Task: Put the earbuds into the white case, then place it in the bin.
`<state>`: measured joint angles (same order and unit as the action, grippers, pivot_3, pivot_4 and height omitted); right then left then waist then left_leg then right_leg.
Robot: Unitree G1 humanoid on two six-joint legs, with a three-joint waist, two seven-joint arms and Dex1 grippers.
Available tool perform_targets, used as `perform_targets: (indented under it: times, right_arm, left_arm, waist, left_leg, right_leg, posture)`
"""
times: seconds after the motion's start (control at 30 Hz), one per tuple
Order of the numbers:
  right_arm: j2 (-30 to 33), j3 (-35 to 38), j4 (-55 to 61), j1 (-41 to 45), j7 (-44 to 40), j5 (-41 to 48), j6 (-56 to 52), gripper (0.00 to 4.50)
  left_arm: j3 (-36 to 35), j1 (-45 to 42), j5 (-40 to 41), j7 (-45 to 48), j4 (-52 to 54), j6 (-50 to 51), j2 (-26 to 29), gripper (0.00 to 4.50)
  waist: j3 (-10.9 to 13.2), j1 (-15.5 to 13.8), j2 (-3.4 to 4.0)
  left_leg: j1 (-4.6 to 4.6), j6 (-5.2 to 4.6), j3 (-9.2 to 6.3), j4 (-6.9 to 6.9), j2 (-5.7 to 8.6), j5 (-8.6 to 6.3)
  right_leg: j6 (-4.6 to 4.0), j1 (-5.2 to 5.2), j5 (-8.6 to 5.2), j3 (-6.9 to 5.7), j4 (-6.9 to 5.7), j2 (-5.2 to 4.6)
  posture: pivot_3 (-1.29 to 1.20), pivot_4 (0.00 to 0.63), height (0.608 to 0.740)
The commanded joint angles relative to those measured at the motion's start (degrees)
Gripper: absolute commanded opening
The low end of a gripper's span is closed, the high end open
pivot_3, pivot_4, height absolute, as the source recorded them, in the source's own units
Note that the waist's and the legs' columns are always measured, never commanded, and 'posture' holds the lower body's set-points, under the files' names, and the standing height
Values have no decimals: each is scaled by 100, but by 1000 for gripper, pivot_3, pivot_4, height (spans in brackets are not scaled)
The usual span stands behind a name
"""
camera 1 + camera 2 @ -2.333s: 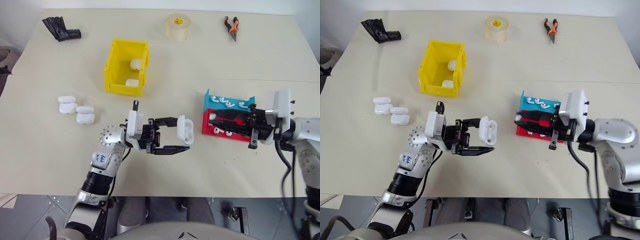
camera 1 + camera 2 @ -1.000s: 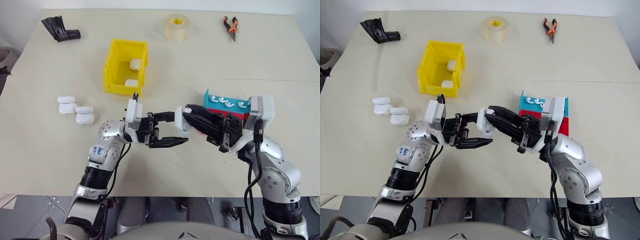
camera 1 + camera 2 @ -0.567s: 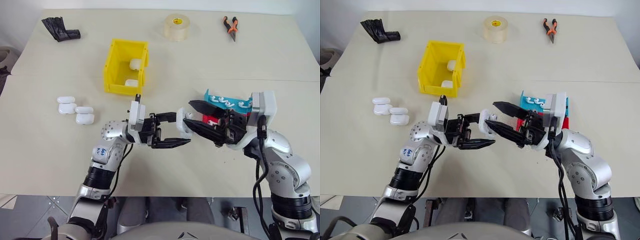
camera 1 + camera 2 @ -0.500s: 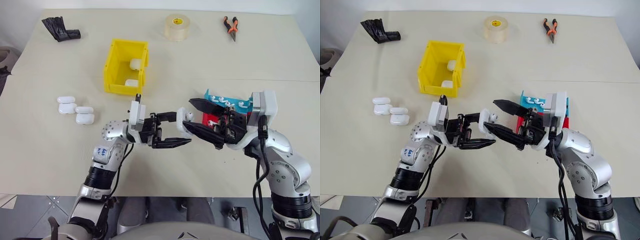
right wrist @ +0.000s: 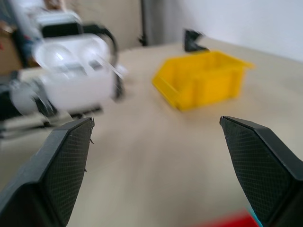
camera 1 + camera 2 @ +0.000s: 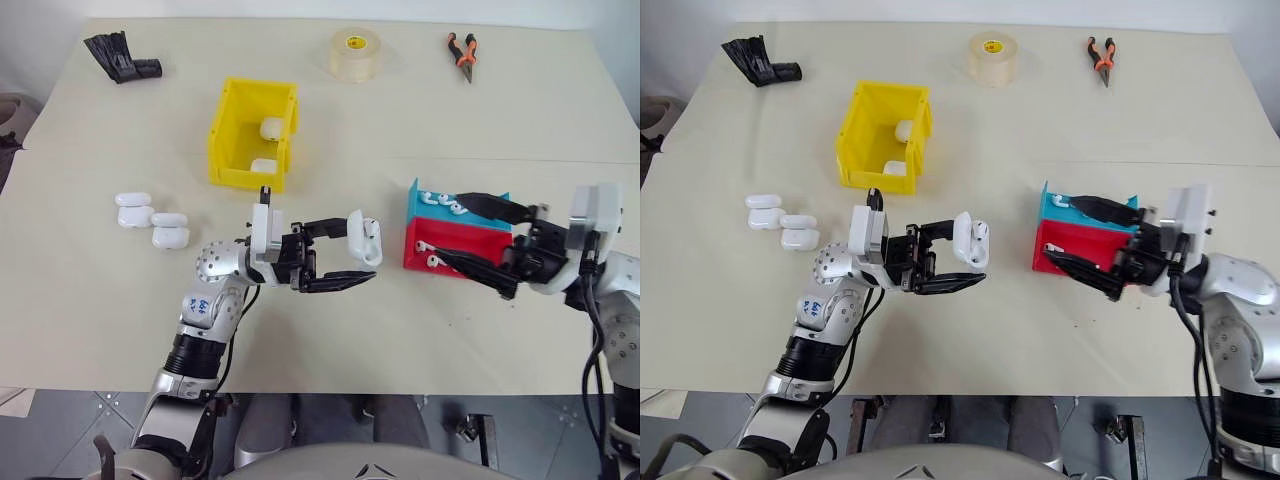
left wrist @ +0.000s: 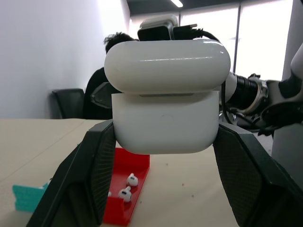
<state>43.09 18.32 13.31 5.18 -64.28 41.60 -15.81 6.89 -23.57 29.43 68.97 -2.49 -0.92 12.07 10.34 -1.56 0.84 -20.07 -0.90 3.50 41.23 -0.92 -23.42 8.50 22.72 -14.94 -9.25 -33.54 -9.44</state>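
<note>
The left hand point(image 6: 352, 258) is clamped on the small glossy white rounded-rectangle earbud case point(image 6: 365, 239), holding it clear of the beige desk point(image 6: 420, 120) at mid-desk; the case body sits between the two black fingers and its hinged lid stands flipped up, as the left wrist view shows. The right hand point(image 6: 476, 238) stands with its jaws spread wide and empty, over the shallow red tray point(image 6: 455, 247) and the shallow blue tray point(image 6: 430, 205) at the desk's right, both of which carry tiny glossy white earbuds point(image 6: 446, 203) with short stems. The relation that governs the coming move: the earbuds lie directly under and just beside the right hand, whereas the held case lies well apart to that hand's left, so the right arm is clearly the nearer one for picking an earbud. The case's long axis runs roughly upright in the head views, with its open mouth turned toward the right hand, which suits a feed from that side. Whether an earbud is already seated inside cannot be told. The bright yellow open-top plastic bin point(image 6: 233, 140) stands beyond the left hand, toward the desk's far side, and holds two white cases already; two more white cases point(image 6: 152, 219) lie grouped on the desk to the left.
</note>
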Motion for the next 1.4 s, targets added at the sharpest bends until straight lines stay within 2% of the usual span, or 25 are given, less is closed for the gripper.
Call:
perform_targets:
  times: [0.03,0.13,0.2,0.4,0.5,0.6,0.8,0.97,1.17,1.4]
  right_arm:
    - [363,418,-976,-157,-564,-635,957,4458]
    - [718,561,-2157,51,-745,-1085,1502,4458]
    - [983,489,-2631,135,-860,-1206,1347,4458]
    - [1219,-86,-3240,1037,-1060,-1624,1339,4458]
    - [1321,-536,-3484,1863,-931,-2025,1056,4458]
    - [1435,-1313,-3981,2902,-886,-2752,557,4458]
    - [1106,-2366,-5410,4577,-1126,-3765,722,4458]
    - [753,-3160,-6582,5474,-1148,-4719,1425,4458]
    - [338,-3388,-7445,6027,-1186,-5106,2075,4458]
    - [-3,-3457,-7738,6195,-1324,-5337,2398,4458]
  left_arm:
    - [18,66,-77,67,62,-282,-2,2932]
    - [42,39,-145,49,27,-442,-46,2932]
    - [46,26,-164,10,28,-497,-73,2932]
    - [54,63,-232,-159,73,-624,-117,2932]
    - [85,107,-258,-237,153,-651,-133,2932]
    - [116,128,-284,-302,182,-683,-153,2932]
    - [121,148,-340,-427,138,-793,-210,2932]
    - [103,167,-381,-509,147,-885,-207,2932]
    - [93,208,-395,-583,193,-921,-177,2932]
    - [99,252,-395,-655,256,-917,-159,2932]
  waist:
    - [0,1,-1]
    - [0,19,0]
    - [0,16,2]
    - [-2,56,6]
    - [-1,60,10]
    - [0,75,13]
    - [1,28,13]
    - [1,65,14]
    - [2,169,15]
    - [2,193,17]
  left_leg:
    - [0,-1,1,0,0,0]
    - [3,-1,5,-1,-1,0]
    - [6,-2,11,0,-1,0]
    - [12,-2,17,-4,-4,0]
    - [12,-2,16,-4,-5,1]
    - [10,-2,15,-1,-5,1]
    - [-4,-2,7,2,-3,0]
    - [-7,-2,8,-1,-3,0]
    - [-8,-2,7,-5,-4,0]
    - [-6,-2,6,-4,-7,1]
  right_leg:
    - [1,0,0,1,1,0]
    - [1,0,1,2,0,0]
    - [2,0,1,8,-1,0]
    - [2,0,1,10,-2,0]
    - [2,0,1,10,-2,0]
    - [2,1,1,11,-3,0]
    - [2,3,1,1,4,-1]
    - [2,8,1,-1,4,-1]
    - [2,9,1,-3,3,-1]
    - [2,9,1,-2,0,0]
  posture:
    - [0,150,740]
    - [0,150,740]
    - [0,150,740]
    - [0,150,740]
    - [0,150,740]
    - [0,150,740]
    - [0,150,740]
    - [0,150,740]
    - [0,150,740]
    - [0,150,740]
